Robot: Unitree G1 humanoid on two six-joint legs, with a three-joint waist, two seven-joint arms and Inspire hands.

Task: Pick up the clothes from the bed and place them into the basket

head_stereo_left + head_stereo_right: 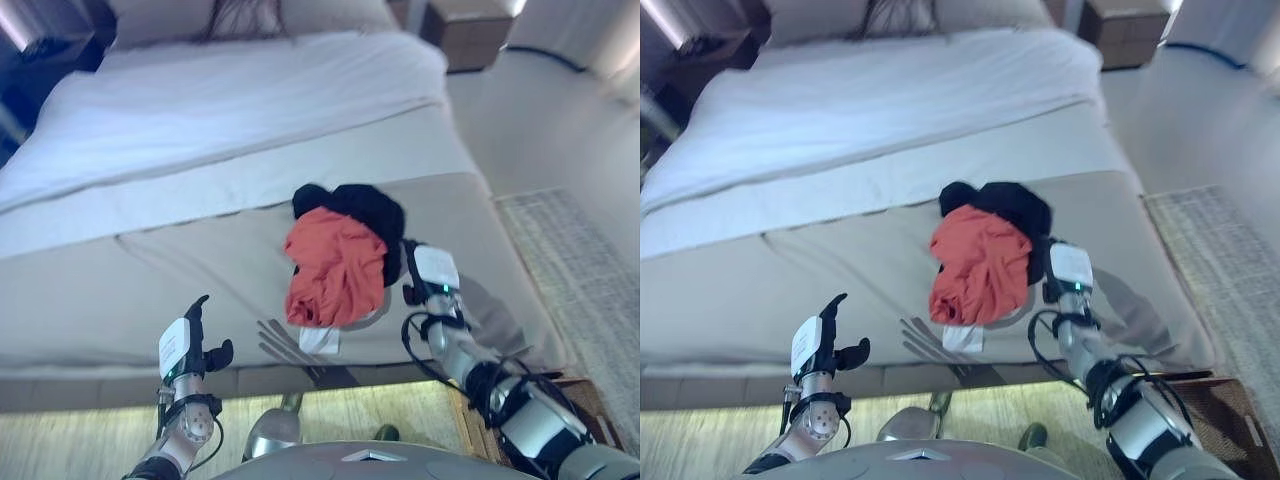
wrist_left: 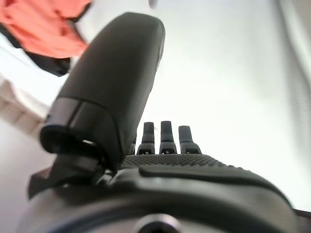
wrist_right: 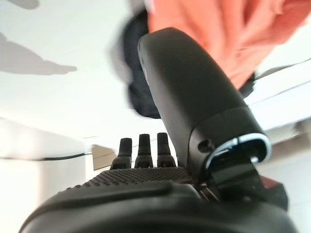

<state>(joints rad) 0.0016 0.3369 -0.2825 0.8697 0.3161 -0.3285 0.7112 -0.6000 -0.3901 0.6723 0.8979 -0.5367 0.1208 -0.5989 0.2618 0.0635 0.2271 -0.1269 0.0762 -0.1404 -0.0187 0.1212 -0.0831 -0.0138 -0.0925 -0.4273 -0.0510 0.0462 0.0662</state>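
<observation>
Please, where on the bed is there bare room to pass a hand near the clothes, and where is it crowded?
Free: the beige cover between the left hand and the orange garment, and the white sheet beyond the black garment. Crowded: the pile's right side, where the right hand sits close against it.

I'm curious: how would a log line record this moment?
clothes: piled on bed | right hand: open, beside pile | left hand: open, apart | basket: partly seen
</observation>
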